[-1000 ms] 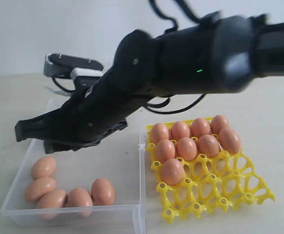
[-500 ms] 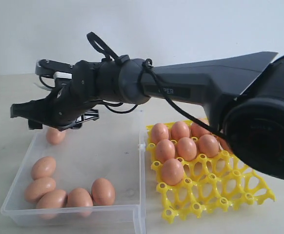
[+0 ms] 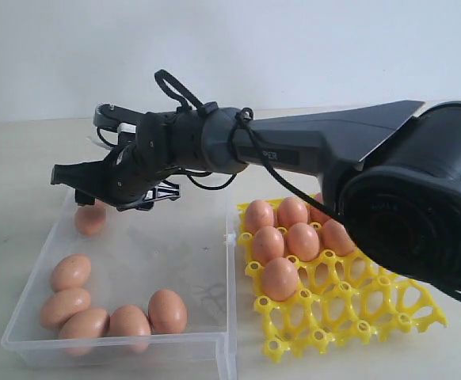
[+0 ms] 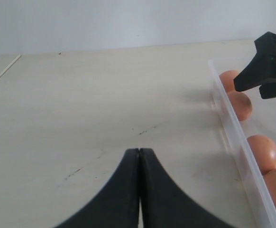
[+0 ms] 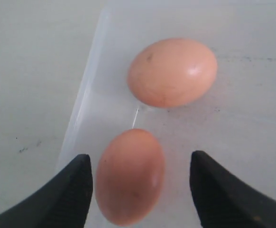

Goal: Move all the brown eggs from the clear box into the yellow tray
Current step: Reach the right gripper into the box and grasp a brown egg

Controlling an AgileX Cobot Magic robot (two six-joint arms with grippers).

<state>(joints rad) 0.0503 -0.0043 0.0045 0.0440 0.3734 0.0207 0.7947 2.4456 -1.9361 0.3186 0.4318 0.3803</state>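
The right fingers are standing spread with one brown egg lying between them, its long axis running along them. Just past the fingertips, a second egg is lying crosswise. Both are sitting inside the clear box, by its wall. The left fingers are pressing together over the counter. Well apart from both, the yellow tray is holding more eggs.

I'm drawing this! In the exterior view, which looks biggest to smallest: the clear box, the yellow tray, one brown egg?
1. clear box, largest, by a clear margin.
2. yellow tray, clearly smaller.
3. brown egg at the box's front, by far smallest.
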